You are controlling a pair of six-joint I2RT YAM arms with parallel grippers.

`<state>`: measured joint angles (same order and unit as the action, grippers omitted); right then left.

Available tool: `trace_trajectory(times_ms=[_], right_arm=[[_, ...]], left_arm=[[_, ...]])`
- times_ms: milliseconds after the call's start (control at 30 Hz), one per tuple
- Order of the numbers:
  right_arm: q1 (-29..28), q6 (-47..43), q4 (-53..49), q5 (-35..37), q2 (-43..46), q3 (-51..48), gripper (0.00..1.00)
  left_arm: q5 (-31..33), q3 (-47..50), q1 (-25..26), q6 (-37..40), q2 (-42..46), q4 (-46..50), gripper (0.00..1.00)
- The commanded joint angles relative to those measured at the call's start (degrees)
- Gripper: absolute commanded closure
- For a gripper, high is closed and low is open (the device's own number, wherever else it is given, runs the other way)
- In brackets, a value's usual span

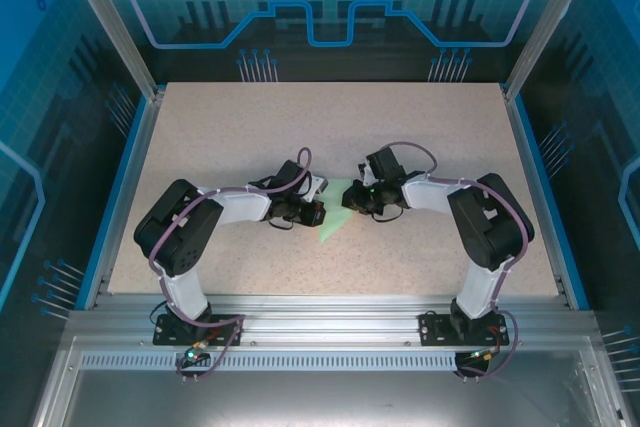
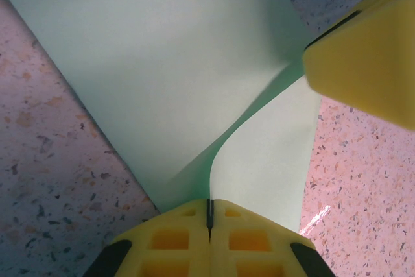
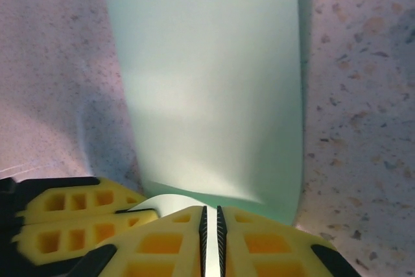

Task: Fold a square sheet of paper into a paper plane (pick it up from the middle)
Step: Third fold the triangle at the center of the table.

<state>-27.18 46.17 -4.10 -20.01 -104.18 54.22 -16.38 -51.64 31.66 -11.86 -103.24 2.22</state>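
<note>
Two arms are counted at the near edge of the table [image 1: 200,137]: the left arm [image 1: 185,232] and the right arm [image 1: 490,222], each bent inward toward the middle. Just beyond them two grippers are found, almost tip to tip.

The left gripper [image 1: 312,213] is seen clenched on the square sheet of paper [image 1: 338,217]. Its yellow jaws are pressed together on an edge (in the left wrist view the paper [image 2: 162,63] runs straight into the seam between them). The right gripper [image 1: 357,199] is slightly open at the sheet. Only a thin slit is left between its jaws, and pale paper is seen inside that slit in the right wrist view.

One sheet is counted, pale mint green and unmarked, seen between the two grippers at about the middle of the table. It is partly folded, and a curved flap is seen raised from the flat layer in the left wrist view.

From above, the sheet is read as a narrow wedge. Its long axis is laid near to far on a slight slant. Its pointed tip is turned toward the near edge and a little to the left, and the wider end lies farther off by the right gripper.

Beyond it, speckled tabletop is seen up to the far edge.
</note>
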Motion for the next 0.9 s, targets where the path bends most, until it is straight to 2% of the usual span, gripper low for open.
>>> trace_trajectory(times_ms=[0, 133, 433, 700, 867], right_arm=[[0.77, -1.19, -3.91, 2.97, -3.13, 1.45, 0.85], [1.16, -2.11, -5.76, 4.70, -3.22, 1.37, 0.86], [1.28, -3.10, -5.65, 0.46, 0.49, 4.07, 0.85], [1.69, -3.28, -5.63, 3.29, -4.61, 2.90, 0.85], [1.78, -3.60, -6.94, 5.23, -3.53, 2.08, 0.85]], left_arm=[[-1.28, 0.30, -0.17, 1.01, -1.88, 3.76, 0.96], [-1.80, 0.39, -0.13, 1.09, -1.79, 3.76, 0.96], [-2.08, 0.22, -0.04, 1.07, -1.84, 3.99, 0.95], [-2.69, 0.36, -0.05, 1.05, -1.83, 3.86, 0.95], [-3.52, 0.40, -0.02, 0.94, -1.81, 3.93, 0.95]])
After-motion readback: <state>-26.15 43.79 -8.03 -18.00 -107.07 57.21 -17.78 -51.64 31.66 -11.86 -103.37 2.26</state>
